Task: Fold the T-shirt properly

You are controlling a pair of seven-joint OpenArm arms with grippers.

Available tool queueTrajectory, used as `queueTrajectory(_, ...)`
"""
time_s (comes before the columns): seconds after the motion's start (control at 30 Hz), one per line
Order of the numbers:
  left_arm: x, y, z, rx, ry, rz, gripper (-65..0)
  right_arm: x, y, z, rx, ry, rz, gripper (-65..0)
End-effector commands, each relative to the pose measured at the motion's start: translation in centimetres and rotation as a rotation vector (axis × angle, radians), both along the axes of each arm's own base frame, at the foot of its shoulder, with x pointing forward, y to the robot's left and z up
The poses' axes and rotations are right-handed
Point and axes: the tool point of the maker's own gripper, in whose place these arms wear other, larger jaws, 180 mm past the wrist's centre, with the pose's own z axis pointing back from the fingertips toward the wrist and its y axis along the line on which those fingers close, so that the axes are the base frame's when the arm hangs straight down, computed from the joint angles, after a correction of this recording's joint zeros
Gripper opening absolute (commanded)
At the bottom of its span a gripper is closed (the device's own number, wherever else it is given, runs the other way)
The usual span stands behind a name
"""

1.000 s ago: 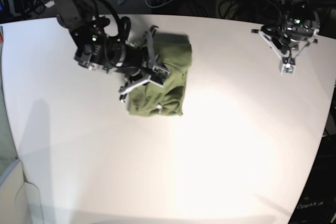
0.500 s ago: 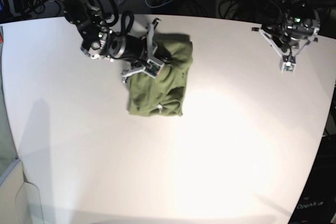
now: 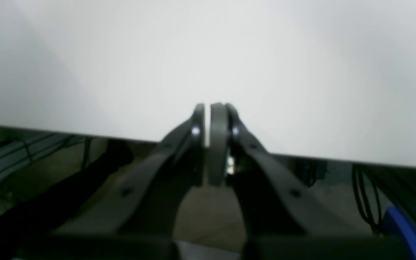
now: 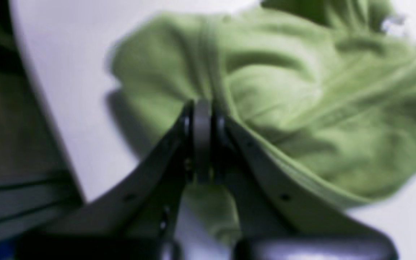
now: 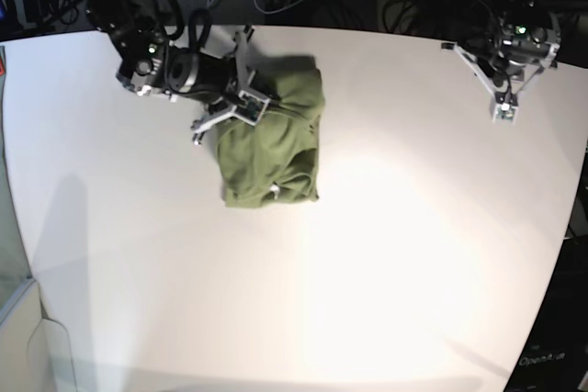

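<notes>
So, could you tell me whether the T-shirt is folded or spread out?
Folded: the T-shirt lies as a compact, wrinkled bundle on the table, no sleeves spread.

Taking the T-shirt [image 5: 273, 149] as the landmark: the white table [image 5: 367, 273] lies bare on the near side of it and toward the left arm's side, giving wide room for a gripper to pass. On its far side, the right gripper [image 5: 250, 103] and its arm sit against the cloth's upper edge, close to the table's far rim, and block that approach. Well apart from the T-shirt, the left gripper [image 5: 503, 109] hangs at the table's far corner, with cables [image 5: 404, 6] behind the rim.
</notes>
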Motion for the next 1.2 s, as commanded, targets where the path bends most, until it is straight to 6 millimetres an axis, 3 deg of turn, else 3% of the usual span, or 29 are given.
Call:
queueTrajectory(0.0, 0.9, 0.4, 1.3, 0.024, -0.049, -0.004, -62.8, 0.8, 0.6, 2.2, 0.049, -0.054, -0.010, -65.0)
queueTrajectory(0.17, -0.1, 0.2, 2.5, 0.048, -0.063, -0.021, -62.8, -1.4, 1.0, 4.2, 0.065, -0.072, 0.004, -65.0)
queueTrajectory(0.4, -2.8, -0.3, 1.6, 0.034, -0.036, -0.032, -62.8, -3.1, -1.4, 1.8, -0.024, -0.038, -0.115, -64.9)
queueTrajectory(0.5, -3.9, -1.4, 1.0, 0.005, -0.058, -0.032, -62.8, -4.8, -2.3, 0.4, -0.099, -0.034, -0.105, -65.0)
queueTrajectory(0.87, -6.5, -2.7, 0.1, -0.040, -0.065, -0.035, -62.8, -10.6, -3.4, -1.0, -0.068, 0.048, -0.130, -65.0)
queueTrajectory(1.07, -8.0, -3.0, -2.4, -0.083, -0.010, -0.011, -62.8, -12.9, -5.0, -1.6, -0.044, 0.090, -0.182, -65.0)
queueTrajectory(1.17, -8.9, -3.4, -4.6, -0.128, 0.009, 0.008, -62.8, -14.0, -6.1, -3.2, -0.060, 0.133, -0.202, -65.0)
